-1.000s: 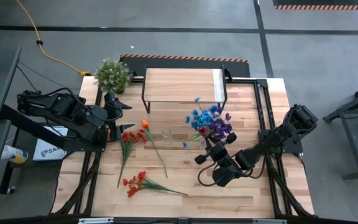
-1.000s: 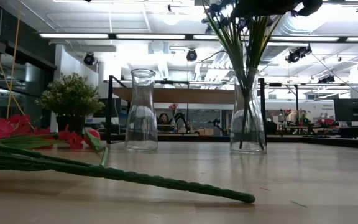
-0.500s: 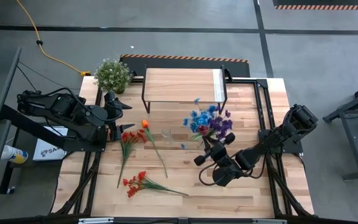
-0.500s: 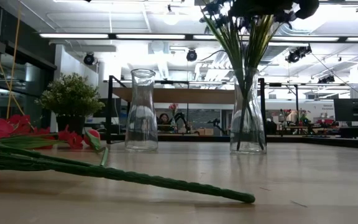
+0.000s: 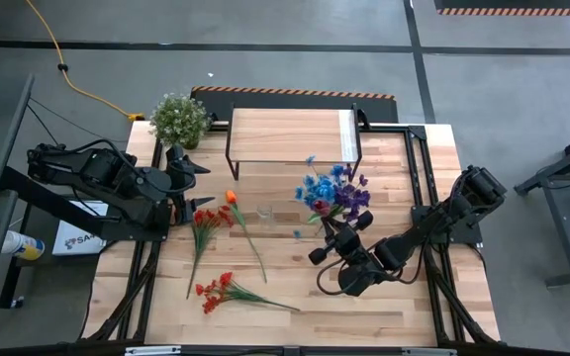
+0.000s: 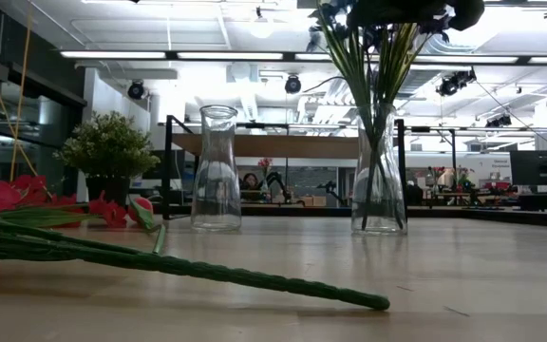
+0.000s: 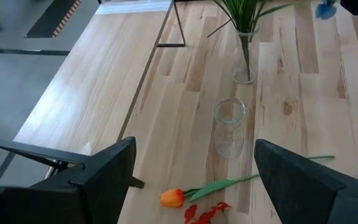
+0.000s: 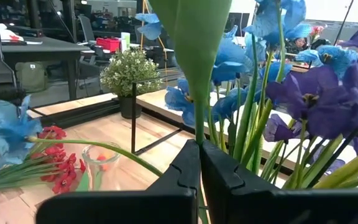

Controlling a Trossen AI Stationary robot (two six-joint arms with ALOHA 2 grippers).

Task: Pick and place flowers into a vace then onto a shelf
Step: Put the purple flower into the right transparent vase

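Note:
A bunch of blue and purple flowers point(image 5: 330, 191) stands with its stalks in a clear vase point(image 6: 380, 180) right of the table's middle. My right gripper point(image 5: 332, 227) is shut on this bunch from its near side, and shows in its wrist view point(image 8: 199, 152). An empty clear vase point(image 5: 265, 215) stands upright at mid-table. Red stems point(image 5: 204, 225), an orange bloom point(image 5: 231, 197) and a second red spray point(image 5: 218, 290) lie flat on the table. The shelf point(image 5: 293, 135) stands at the far edge. My left gripper point(image 5: 201, 186) is open and empty at the table's left. My right gripper pinches a green stalk or leaf point(image 8: 197, 127) of the bunch between its two shut fingers, below the blooms and above the vase's mouth. The fingers come from the table's near side. The bunch stands nearly upright, with its lower stalks point(image 6: 376, 142) inside the vase.
A bushy green potted plant point(image 5: 179, 119) stands at the far left corner beside the shelf. A long green stalk point(image 6: 207, 271) lies across the near part of the table. Bare planks show at the near right. Black frame rails run along both side edges.
My right gripper has hardly moved. The blooms have leaned toward the table's left while the vase has stayed in place.

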